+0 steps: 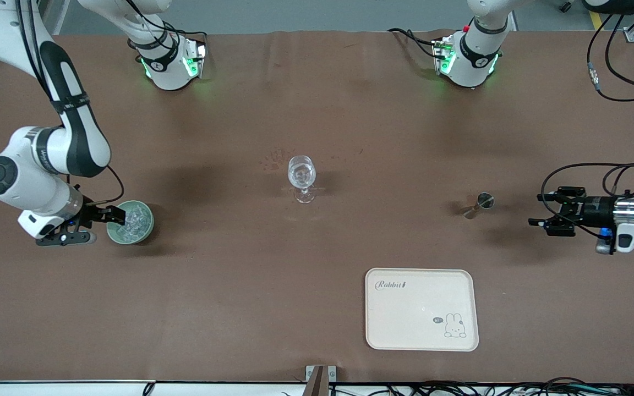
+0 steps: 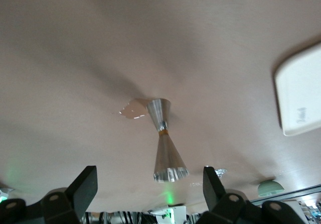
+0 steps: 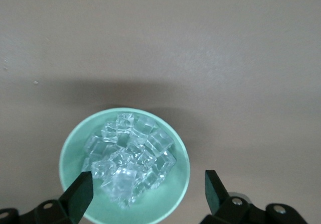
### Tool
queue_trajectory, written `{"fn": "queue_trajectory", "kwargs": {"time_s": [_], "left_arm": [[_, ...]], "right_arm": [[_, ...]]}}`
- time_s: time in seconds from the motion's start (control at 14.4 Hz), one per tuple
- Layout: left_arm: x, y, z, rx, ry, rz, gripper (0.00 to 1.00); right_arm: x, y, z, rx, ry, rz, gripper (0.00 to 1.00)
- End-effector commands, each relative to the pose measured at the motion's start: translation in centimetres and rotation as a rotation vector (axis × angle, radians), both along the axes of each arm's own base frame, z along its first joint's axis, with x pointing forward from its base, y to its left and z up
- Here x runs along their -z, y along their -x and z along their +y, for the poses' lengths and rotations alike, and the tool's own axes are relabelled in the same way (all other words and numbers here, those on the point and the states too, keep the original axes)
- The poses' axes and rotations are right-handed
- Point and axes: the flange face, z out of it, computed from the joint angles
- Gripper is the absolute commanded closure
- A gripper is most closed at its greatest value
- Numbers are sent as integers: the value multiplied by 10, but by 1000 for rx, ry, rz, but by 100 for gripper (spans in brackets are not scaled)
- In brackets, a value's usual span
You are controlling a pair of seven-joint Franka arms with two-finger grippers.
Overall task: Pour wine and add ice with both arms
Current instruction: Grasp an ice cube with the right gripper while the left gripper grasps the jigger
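Front view: my right end effector [image 1: 109, 215] hangs spread and empty over the ice [image 1: 132, 220]; my left end effector [image 1: 540, 210], gaping and empty, waits near the jigger [image 1: 478, 204].

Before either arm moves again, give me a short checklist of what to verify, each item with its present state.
1. Right gripper open at the pale green bowl: ok.
2. Clear ice cubes heaped in that bowl: ok.
3. Left gripper open, facing the silver hourglass-shaped jigger, not touching it: ok.
4. Jigger upright: ok in the left wrist view; a small wet patch lies beside it.
5. Clear stemmed wine glass upright mid-table: ok; whether wine is in it: cannot tell.
6. Cream rectangular tray bare: ok.
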Motion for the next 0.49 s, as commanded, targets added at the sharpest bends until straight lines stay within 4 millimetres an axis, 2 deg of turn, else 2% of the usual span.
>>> {"fn": "queue_trajectory", "kwargs": {"time_s": [0.0,0.07,0.14,0.42], "left_arm": [[25,-3,-9,-44,62,52,7],[38,-2,-13,-69,100,69,7],[52,0,-16,-87,131,90,0],[82,8,-24,-102,198,149,0]], "right_arm": [[22,16,7,-29,-3,-25,4],[23,17,9,-29,-3,-25,5],[24,18,10,-32,-3,-21,10],[31,21,17,-43,-5,-5,29]]}}
